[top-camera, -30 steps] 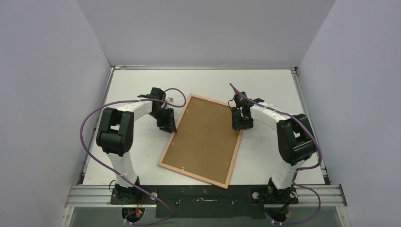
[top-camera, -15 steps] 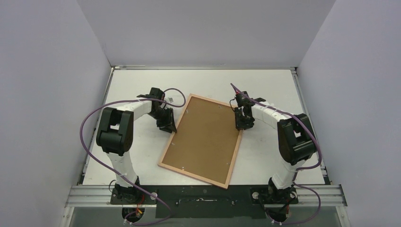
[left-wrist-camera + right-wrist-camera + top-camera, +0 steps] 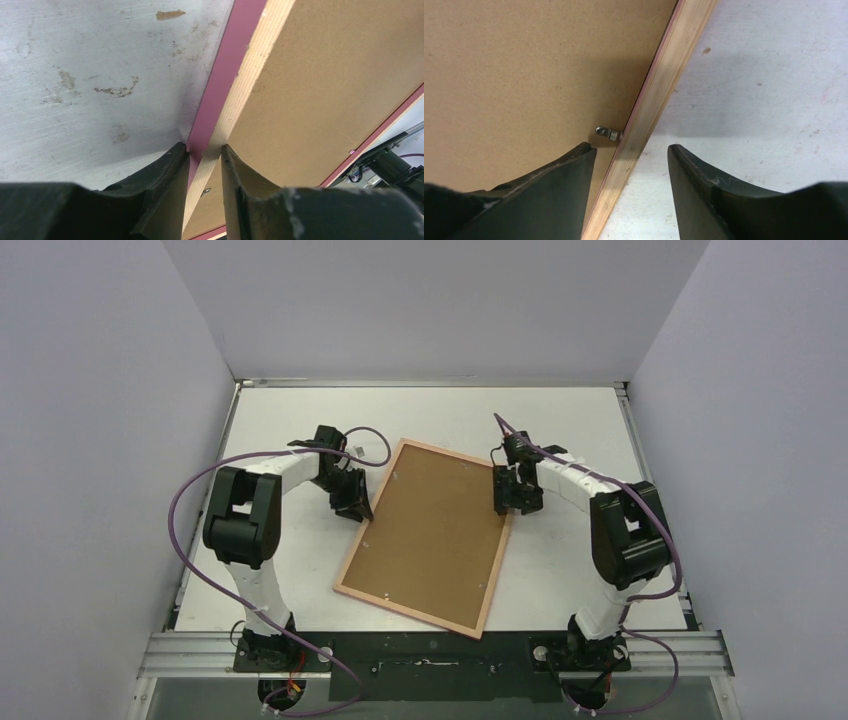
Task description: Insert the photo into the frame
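The frame [image 3: 408, 612] lies back up in the middle of the table, its brown backing board [image 3: 432, 535] filling it. The photo is not visible in any view. My left gripper [image 3: 358, 508] is shut on the frame's left rail. In the left wrist view the fingers pinch the pink and pale-wood rail [image 3: 235, 60] at the gripper [image 3: 205, 148]. My right gripper [image 3: 505, 502] is open and straddles the frame's right rail [image 3: 659, 90]. One finger is over the board [image 3: 524, 75], the other over the table, and the gripper [image 3: 630, 148] holds nothing.
A small metal turn tab [image 3: 608, 132] sticks out from the right rail onto the board. Grey walls enclose the white table [image 3: 290, 570] on three sides. The arm bases and a metal rail [image 3: 430, 652] line the near edge.
My right gripper has shifted slightly right and settled over the frame's right rail. The left gripper and the frame have not visibly moved.
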Robot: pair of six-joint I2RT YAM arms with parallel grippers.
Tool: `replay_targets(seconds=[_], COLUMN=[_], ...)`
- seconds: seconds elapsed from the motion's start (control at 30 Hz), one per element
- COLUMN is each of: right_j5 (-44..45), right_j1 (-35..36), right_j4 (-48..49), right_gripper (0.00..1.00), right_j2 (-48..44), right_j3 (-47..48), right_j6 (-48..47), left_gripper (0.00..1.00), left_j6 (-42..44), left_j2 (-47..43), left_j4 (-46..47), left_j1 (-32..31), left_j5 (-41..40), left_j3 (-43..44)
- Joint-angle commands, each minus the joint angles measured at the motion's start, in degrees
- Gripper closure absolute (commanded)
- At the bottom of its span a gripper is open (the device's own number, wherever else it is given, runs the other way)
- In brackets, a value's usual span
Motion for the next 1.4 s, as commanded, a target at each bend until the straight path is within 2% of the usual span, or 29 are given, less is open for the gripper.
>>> replay_targets(seconds=[0.0,0.13,0.27,0.37,0.53,0.8,0.97,1.13,1.37], right_j5=[-2.1,-3.0,-3.8,-5.1,-8.4,-11.9,-11.4,-13.2,-13.4], right_j1=[-1.7,-2.2,-2.1,-1.8,0.9,7.1,10.2,12.2,14.8], right_j4=[-0.7,-0.5,1.7,5.2,13.2,30.4,36.2,40.9,39.5], right_gripper=[0.43,0.42,0.42,0.42,0.44,0.49,0.51,0.50,0.50], right_j2=[-7.1,-9.4,-11.0,-12.5,-11.3,-1.0,6.8,13.7,20.3], right_j3=[1.7,2.7,2.8,1.5,-0.8,-1.4,2.3,8.6,16.3], right_j6=[2.9,4.4,7.7,11.9,20.0,36.3,41.1,41.7,40.6], left_gripper=[0.70,0.61,0.55,0.55,0.63,0.76,0.77,0.77,0.62], left_j6=[0.3,-0.8,-1.9,-2.4,-2.7,-8.1,-13.1,-16.8,-17.9], left_j2=[-1.5,-2.8,-3.3,-2.4,-2.2,-3.7,-5.9,-7.6,-7.1], left_j4=[-0.1,1.6,4.0,4.4,8.0,14.2,19.1,23.6,26.8], left_j1=[1.7,2.1,2.4,2.4,1.2,-3.1,-4.2,-4.3,-3.4], left_j5=[-1.0,1.7,4.8,5.5,7.2,7.7,8.5,10.5,9.3], left_j3=[1.6,1.9,1.4,0.6,-3.5,-7.8,-11.3,-14.0,-12.0])
